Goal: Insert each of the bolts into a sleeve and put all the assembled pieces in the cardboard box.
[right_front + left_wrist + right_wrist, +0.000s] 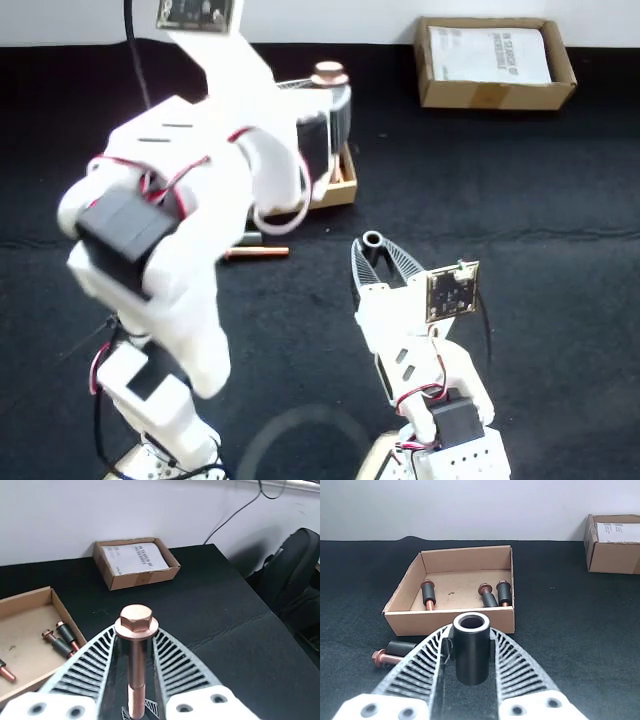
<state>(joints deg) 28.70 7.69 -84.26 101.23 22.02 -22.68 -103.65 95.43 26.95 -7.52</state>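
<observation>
left tool (135, 632) clamps a copper bolt (136, 655) by the shank, head clear of its tips; right tool (471, 632) holds a black sleeve (471, 655), bore exposed, apparently ready for mating. three assembled pieces (428, 594) lie in the cardboard box (450, 620).

Bolt (136, 650) upright in left claw (135, 631), black sleeve (471, 650) in right claw (471, 631), seemingly three assemblies (428, 595) in cardboard box (420, 622)

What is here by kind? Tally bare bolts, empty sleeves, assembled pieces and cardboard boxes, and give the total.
Bare bolts: 2, one gripped, one lying loose.
Empty sleeves: 2, one gripped, one lying loose.
Assembled pieces: 3, all in one box.
Cardboard boxes: 2.
Total: 9.
</observation>
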